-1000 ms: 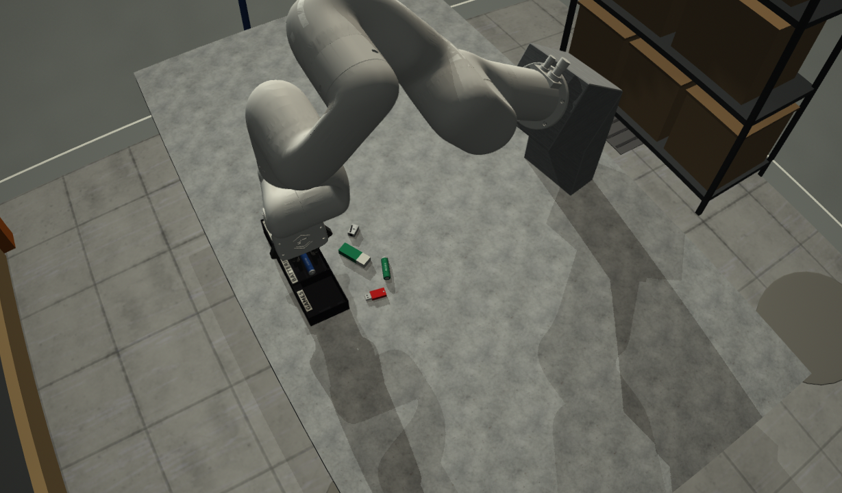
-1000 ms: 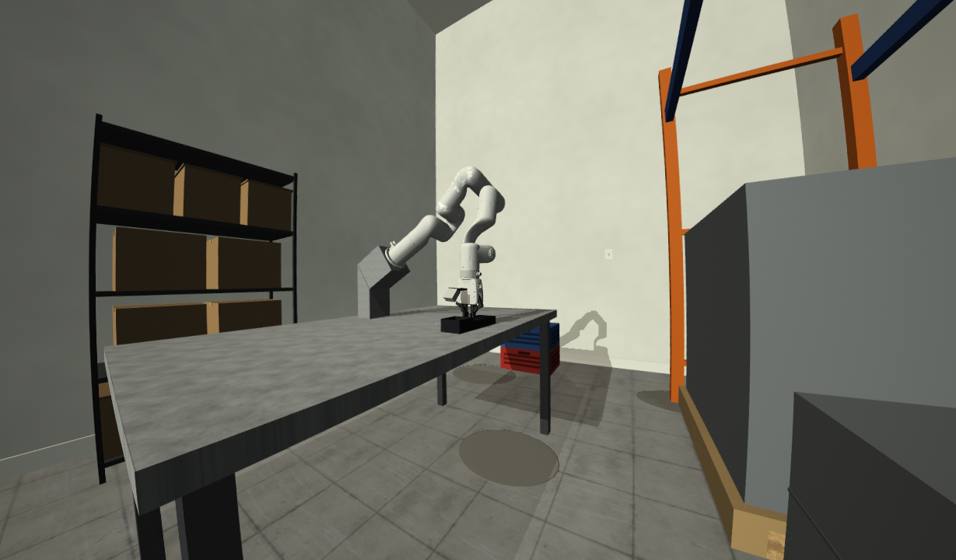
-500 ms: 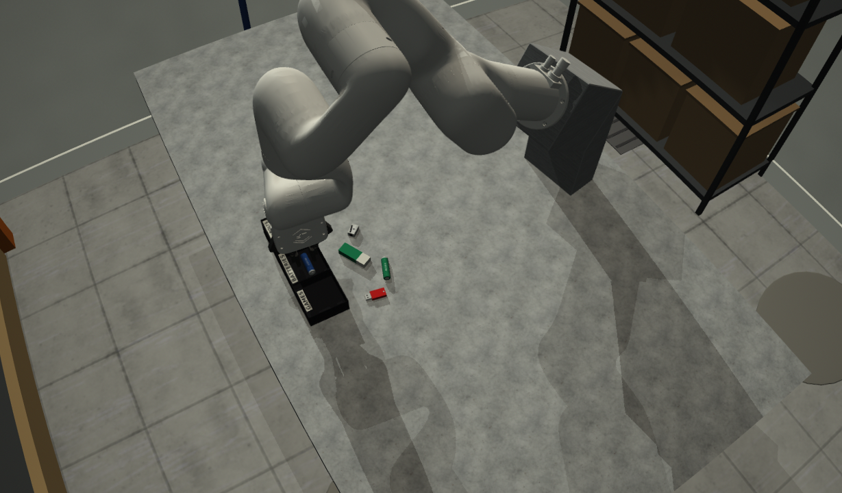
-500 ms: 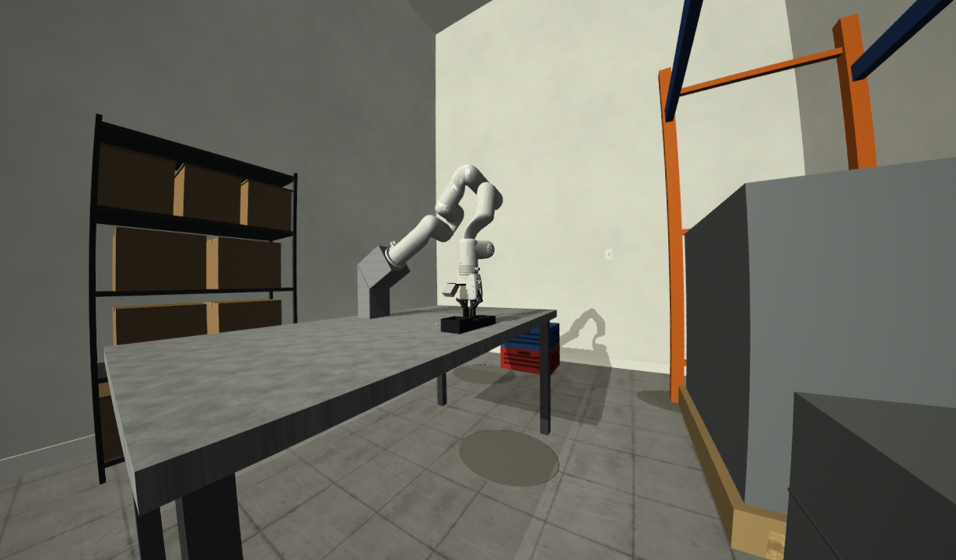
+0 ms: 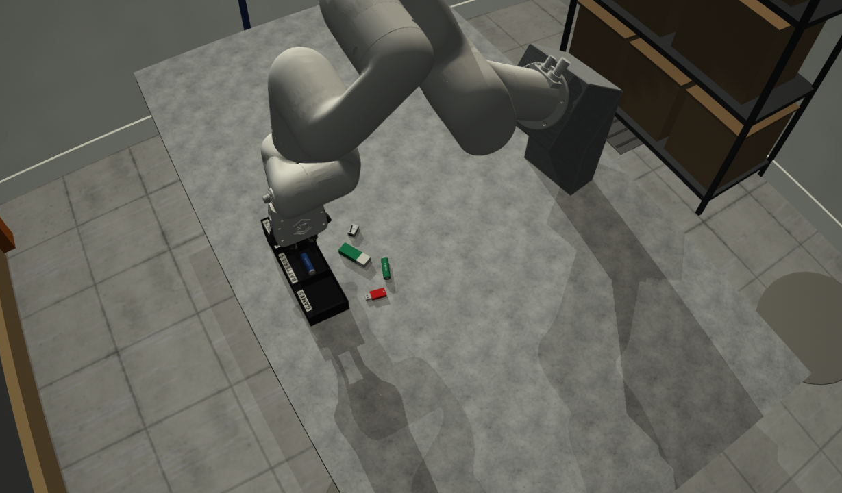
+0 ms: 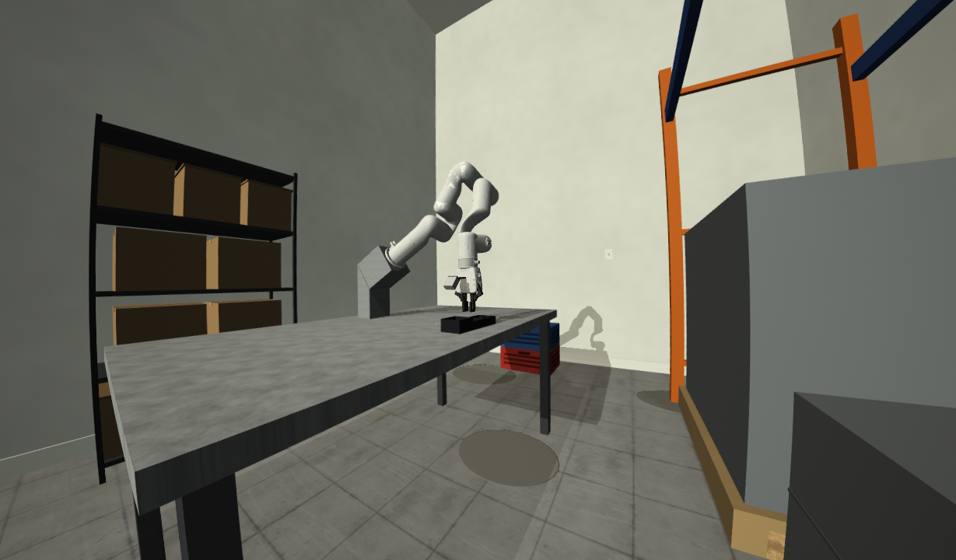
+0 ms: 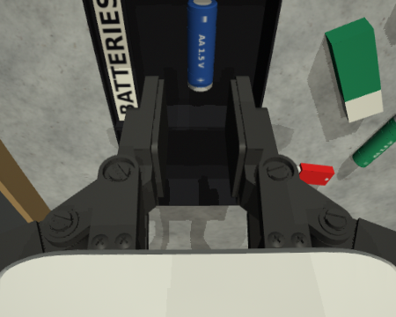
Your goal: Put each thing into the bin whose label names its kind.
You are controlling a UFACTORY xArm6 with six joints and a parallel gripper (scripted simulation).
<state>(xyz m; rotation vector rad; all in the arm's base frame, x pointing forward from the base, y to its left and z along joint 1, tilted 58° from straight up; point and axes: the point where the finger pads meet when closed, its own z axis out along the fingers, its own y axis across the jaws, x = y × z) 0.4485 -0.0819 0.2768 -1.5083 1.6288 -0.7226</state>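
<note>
One blue battery (image 7: 201, 44) lies binned; your claw (image 7: 198, 141) hangs above, narrowly parted, holding nothing. One green battery (image 7: 381, 140) remains: your grab could send it rolling.

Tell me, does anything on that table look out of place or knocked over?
Nothing stands out. The blue battery lies inside the bin labelled BATTERIES. The green battery, green-and-white box, red stick and small grey piece lie loose beside it, unsorted.
</note>
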